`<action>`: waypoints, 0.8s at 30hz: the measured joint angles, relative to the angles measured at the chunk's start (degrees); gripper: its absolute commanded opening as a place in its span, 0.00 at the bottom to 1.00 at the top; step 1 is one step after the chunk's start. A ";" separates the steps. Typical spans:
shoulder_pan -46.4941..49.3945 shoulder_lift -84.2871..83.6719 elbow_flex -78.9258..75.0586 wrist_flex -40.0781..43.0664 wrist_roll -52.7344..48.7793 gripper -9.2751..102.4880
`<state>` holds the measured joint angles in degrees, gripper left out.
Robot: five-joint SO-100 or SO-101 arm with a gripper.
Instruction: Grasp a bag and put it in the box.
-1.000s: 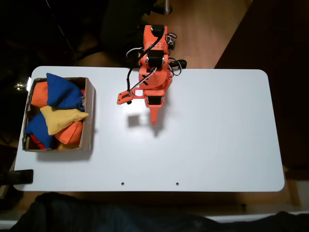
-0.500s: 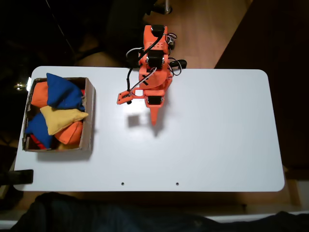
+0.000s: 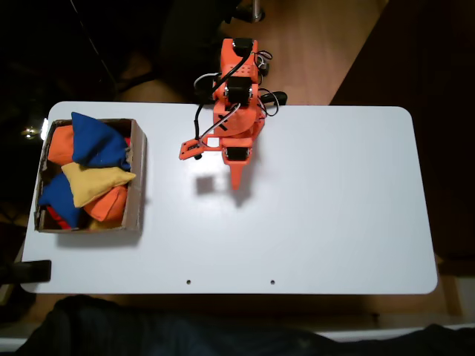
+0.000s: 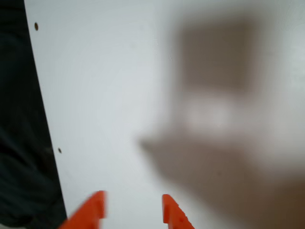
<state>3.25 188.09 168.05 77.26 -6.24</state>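
Orange two-finger claw (image 4: 132, 210) is seen narrowly parted, empty, poised above bare white table (image 3: 334, 208). Plump blue fabric beanbag (image 3: 96, 141) is found already piled inside shallow brown cardboard box (image 3: 138, 178), well apart. No further grasp is judged needed; the arm is best parked.

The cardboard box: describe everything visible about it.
The cardboard box is a shallow brown rectangle with low walls and raw edges, open on top. In the fixed view it sits flat near the left end of the white table, long side running along the table's short edge. It is packed with beanbags: a blue one on top at the far end, a yellow one across the middle, orange ones and another blue beneath. The gripper is well clear of it.
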 measured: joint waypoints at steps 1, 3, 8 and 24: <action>0.00 0.00 0.00 0.00 0.00 0.21; 0.00 0.00 0.00 0.00 0.00 0.14; 0.00 0.00 0.00 0.00 0.00 0.08; 0.00 0.00 0.00 0.00 0.09 0.08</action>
<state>3.25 188.09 168.05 77.26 -6.15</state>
